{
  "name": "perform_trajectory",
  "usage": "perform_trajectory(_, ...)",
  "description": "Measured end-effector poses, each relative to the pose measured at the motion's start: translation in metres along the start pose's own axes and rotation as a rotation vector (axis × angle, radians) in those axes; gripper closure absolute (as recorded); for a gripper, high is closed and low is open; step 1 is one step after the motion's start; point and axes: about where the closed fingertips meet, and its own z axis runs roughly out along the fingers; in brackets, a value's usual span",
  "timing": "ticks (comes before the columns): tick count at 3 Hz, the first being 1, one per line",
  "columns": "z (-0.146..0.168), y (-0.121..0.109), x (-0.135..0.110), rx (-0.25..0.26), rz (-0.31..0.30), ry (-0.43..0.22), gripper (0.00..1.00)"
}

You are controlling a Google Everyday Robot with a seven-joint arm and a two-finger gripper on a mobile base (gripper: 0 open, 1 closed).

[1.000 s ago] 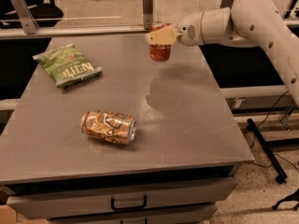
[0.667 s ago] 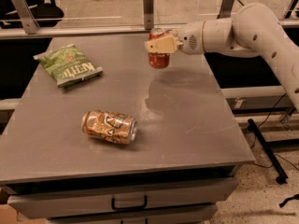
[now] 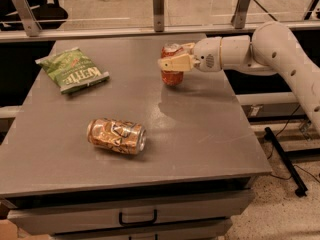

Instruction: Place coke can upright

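The gripper sits in the upper middle of the frame, reaching in from the right on a white arm, above the far part of the grey bench. Its tan fingers are opening around the coke can, one across the near side of the can and one behind it. The can stands upright, its silver top showing above the near finger and its base at or just over the bench surface; I cannot tell which. A green chip bag lies flat at the upper left. A gold-brown can lies on its side at lower centre-left, well apart from the gripper
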Motion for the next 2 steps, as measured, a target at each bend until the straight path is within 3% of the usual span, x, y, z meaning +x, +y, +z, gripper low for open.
perform_trajectory(2,-0.0021,-0.0021,0.0120,-0.030,-0.033,0.012,0.13)
